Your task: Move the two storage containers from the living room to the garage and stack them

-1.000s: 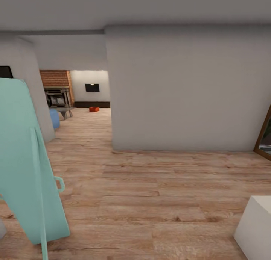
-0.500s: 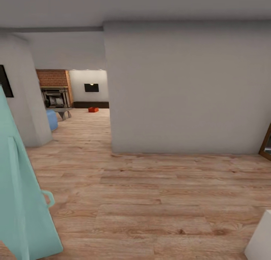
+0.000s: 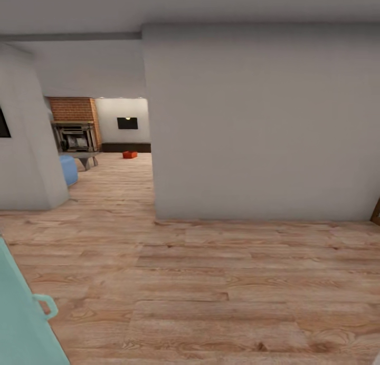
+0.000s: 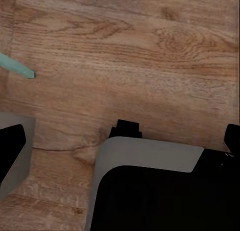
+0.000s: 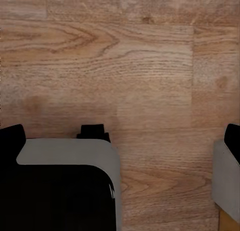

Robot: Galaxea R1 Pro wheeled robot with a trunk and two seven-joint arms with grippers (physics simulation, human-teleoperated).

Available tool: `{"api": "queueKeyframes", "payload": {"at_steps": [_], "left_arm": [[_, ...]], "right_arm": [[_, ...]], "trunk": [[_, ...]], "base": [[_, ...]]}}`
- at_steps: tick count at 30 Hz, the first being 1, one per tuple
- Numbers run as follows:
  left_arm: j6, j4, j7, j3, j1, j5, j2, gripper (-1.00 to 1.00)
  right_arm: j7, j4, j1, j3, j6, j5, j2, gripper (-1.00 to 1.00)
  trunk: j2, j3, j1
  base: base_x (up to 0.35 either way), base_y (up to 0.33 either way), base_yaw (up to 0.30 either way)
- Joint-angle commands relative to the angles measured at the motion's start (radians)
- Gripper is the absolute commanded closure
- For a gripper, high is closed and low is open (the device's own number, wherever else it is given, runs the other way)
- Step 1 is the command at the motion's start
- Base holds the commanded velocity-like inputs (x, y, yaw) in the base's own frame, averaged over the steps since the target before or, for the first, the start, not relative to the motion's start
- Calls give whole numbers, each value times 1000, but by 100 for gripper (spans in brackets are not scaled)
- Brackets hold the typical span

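Observation:
One small orange-red storage container (image 3: 130, 154) sits on the light wood floor far down the passage, in the living room. Behind it are a black TV screen (image 3: 127, 123) and a low dark cabinet (image 3: 125, 147). Both arms hang low over the plank floor, far from the container. In the left wrist view, my left gripper (image 4: 124, 141) has its fingertips (image 4: 12, 141) spread wide with nothing between them. My right gripper (image 5: 125, 136) in the right wrist view is spread wide and holds nothing either. The garage is out of view.
A large pale wall block (image 3: 258, 122) stands straight ahead, with the passage opening at its left. A wall corner (image 3: 26, 143) bounds the passage's other side. A brick fireplace (image 3: 74, 125) and a blue seat (image 3: 67, 169) lie beyond. A pale teal panel with a handle (image 3: 21, 323) is at the near left.
The whole head view has shifted: the teal panel has slid out toward the lower left and the white box at lower right has left the picture. The container keeps its place.

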Motion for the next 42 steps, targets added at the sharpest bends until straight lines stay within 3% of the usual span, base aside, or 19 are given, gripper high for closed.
{"api": "queueKeyframes", "payload": {"at_steps": [1, 42], "left_arm": [[-3, 1, 2, -8, -1, 9, 0, -100], [-5, 1, 4, -8, -1, 9, -5, -100]], "right_arm": [[0, 3, -1, 8, -4, -8, 0, -100], [-3, 3, -1, 7, -14, -8, 0, -100]], "trunk": [[-1, -1, 1], [-1, -1, 1]], "base": [[324, 0, 0], [324, 0, 13]]}}
